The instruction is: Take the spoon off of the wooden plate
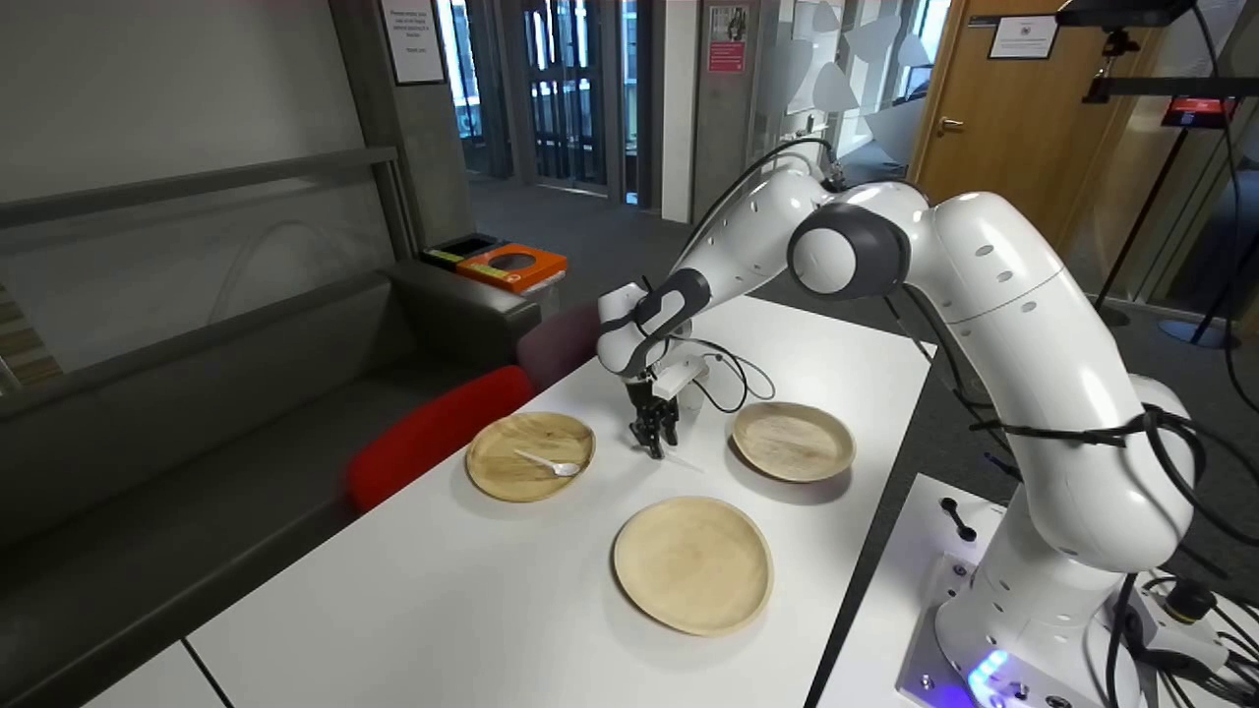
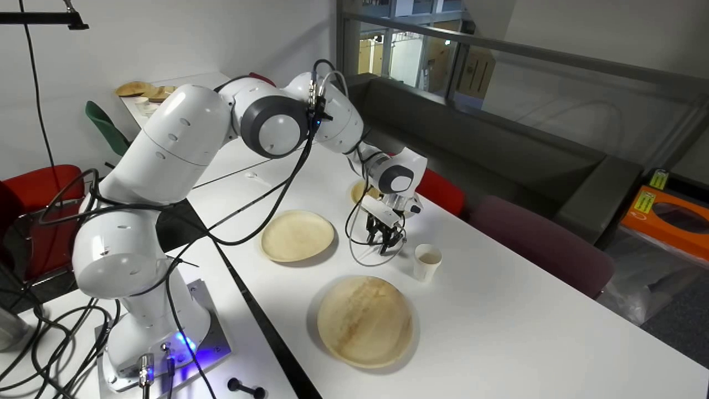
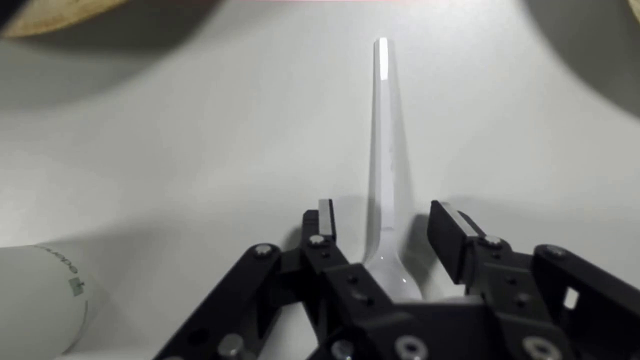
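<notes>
The black two-fingered gripper [image 3: 382, 219] stands with parted jaws astride the thin whitish plastic-looking spoon [image 3: 384, 150], whose handle runs lengthwise between them on the white table [image 1: 423, 600], already off the round light-wood raised-rim plate [image 1: 793, 441]. A white paper cup [image 2: 426, 269] stands near; straight-up withdrawal seems unobstructed.

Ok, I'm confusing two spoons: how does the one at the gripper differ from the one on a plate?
The first spoon lies on the table; the second spoon on a plate. The open gripper straddles the first spoon; the second spoon lies clear of it. Both look whitish.
</notes>
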